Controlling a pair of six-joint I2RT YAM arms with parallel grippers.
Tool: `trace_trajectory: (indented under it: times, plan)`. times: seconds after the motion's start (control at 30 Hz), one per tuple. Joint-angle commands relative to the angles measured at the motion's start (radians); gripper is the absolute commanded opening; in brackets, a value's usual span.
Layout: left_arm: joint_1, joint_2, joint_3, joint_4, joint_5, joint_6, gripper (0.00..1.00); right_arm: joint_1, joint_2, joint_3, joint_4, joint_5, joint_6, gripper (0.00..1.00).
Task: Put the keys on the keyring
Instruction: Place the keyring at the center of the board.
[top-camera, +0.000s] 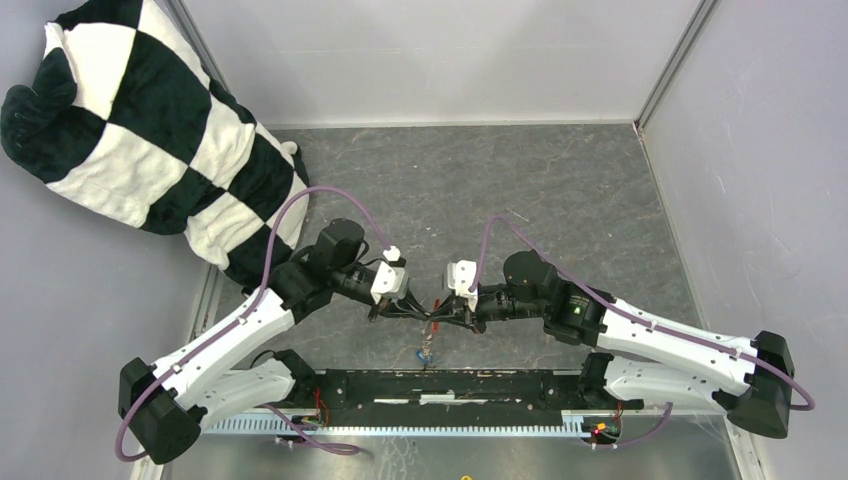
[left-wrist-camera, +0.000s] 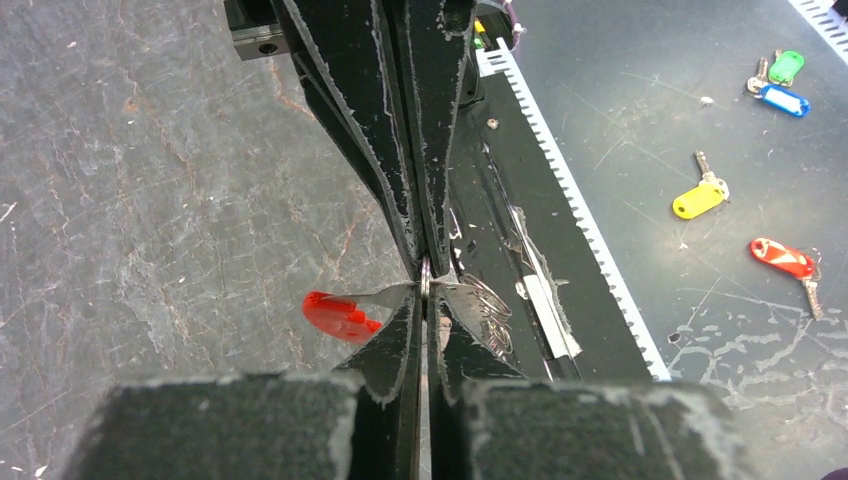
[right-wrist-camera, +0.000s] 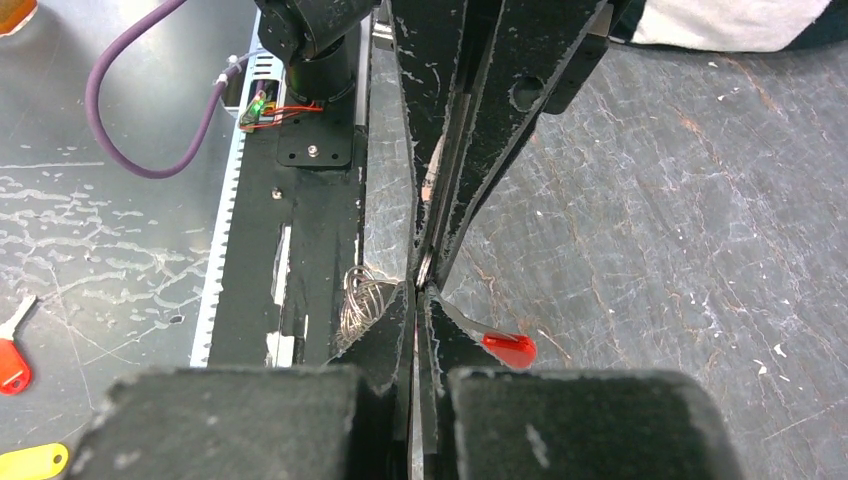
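the left gripper (left-wrist-camera: 423, 298) and right gripper (right-wrist-camera: 415, 296) meet tip to tip over the middle of the table. each has its fingers pressed together on the thin keyring (left-wrist-camera: 425, 278), seen edge-on between them. the red tag (left-wrist-camera: 340, 315) hangs off the ring toward 9 o'clock in the left wrist view. a silver wire coil (left-wrist-camera: 485, 310) bunches at 3 o'clock of it, over the black rail (left-wrist-camera: 560, 200). the red tag's key is on the ring.

the green key (left-wrist-camera: 787, 67) and blue key (left-wrist-camera: 783, 100) lie side by side far off at 1 o'clock in that view, on the metal sheet (left-wrist-camera: 720, 340) past the rail, well apart from both grippers. a yellow key (left-wrist-camera: 697, 200) and a red key (left-wrist-camera: 783, 258) lie nearer, toward 3 o'clock.

risks, as i judge them: with both arms busy on the ring, neither is free to fetch a key. one has to let go, and the ring, pinched only by its thin edge, may twist or slip from the other grip under the weight of tag and coil. two tight grips pulling unevenly could bend the ring or pop it free. the keys lie flat on smooth metal, hard to pinch, and a wrong colour could be taken.
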Motion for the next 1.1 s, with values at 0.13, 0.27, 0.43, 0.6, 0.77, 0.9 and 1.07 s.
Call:
trace_trajectory:
  times: [0.13, 0.27, 0.43, 0.6, 0.77, 0.9, 1.07]
  plan:
    - [-0.002, -0.051, 0.047, -0.095, 0.008, 0.271, 0.02, 0.011, -0.079, 0.049, 0.045, 0.06, -0.008, 0.27]
    - [-0.002, -0.099, 0.062, -0.097, 0.019, 0.431, 0.02, 0.011, -0.196, -0.003, 0.059, 0.179, -0.023, 0.4]
    - [-0.016, -0.156, 0.075, -0.099, 0.06, 0.642, 0.02, 0.011, -0.299, -0.076, 0.066, 0.392, 0.036, 0.54]
    - [-0.023, -0.158, 0.128, -0.093, 0.109, 0.633, 0.02, 0.011, -0.305, -0.085, -0.076, 0.667, 0.226, 0.71]
    - [-0.025, -0.192, 0.122, 0.075, 0.146, 0.453, 0.02, 0.011, -0.328, -0.116, -0.227, 0.822, 0.454, 0.98]
    - [-0.027, -0.186, 0.132, 0.246, 0.162, 0.241, 0.02, 0.011, -0.408, -0.174, -0.265, 0.977, 0.705, 0.98]
    - [-0.033, -0.194, 0.116, 0.388, 0.167, 0.063, 0.02, 0.011, -0.519, -0.191, -0.418, 1.057, 0.946, 0.98]
